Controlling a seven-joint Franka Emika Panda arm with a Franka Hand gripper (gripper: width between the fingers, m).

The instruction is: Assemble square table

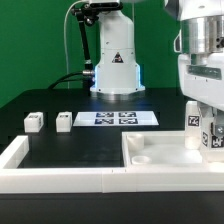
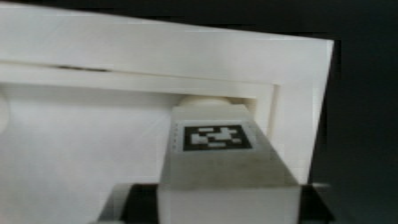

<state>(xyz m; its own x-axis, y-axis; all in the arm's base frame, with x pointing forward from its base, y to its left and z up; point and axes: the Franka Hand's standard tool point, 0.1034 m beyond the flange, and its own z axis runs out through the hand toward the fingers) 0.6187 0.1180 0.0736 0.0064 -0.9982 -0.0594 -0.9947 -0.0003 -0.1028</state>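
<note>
A black table (image 1: 60, 100) is seen, with the robot's white base (image 1: 115, 62) set at its far side near the middle. The table is bordered along its near edge and its left side by a long white rail (image 1: 60, 180). The square tabletop (image 1: 155, 150) is laid flat at the near right, just behind the near rail, and a rounded recess is shown in its near-left corner. The marker board (image 1: 118, 118) is placed flat near the middle of the table, just beyond the tabletop's far edge. The gripper (image 1: 203, 118) is held over the right part of the tabletop, and its fingers are pinched on a held leg (image 1: 192, 125), which is kept upright with its printed tag turned outward. In the wrist view the held leg (image 2: 222, 160) is seen between the two dark fingers (image 2: 128, 205), with its end brought to a corner of the tabletop (image 2: 160, 45); whether it is seated there cannot be told. At the far left, one loose leg (image 1: 35, 121) and a second loose leg (image 1: 65, 120) are set side by side, apart from each other, the second nearer the marker board.
</note>
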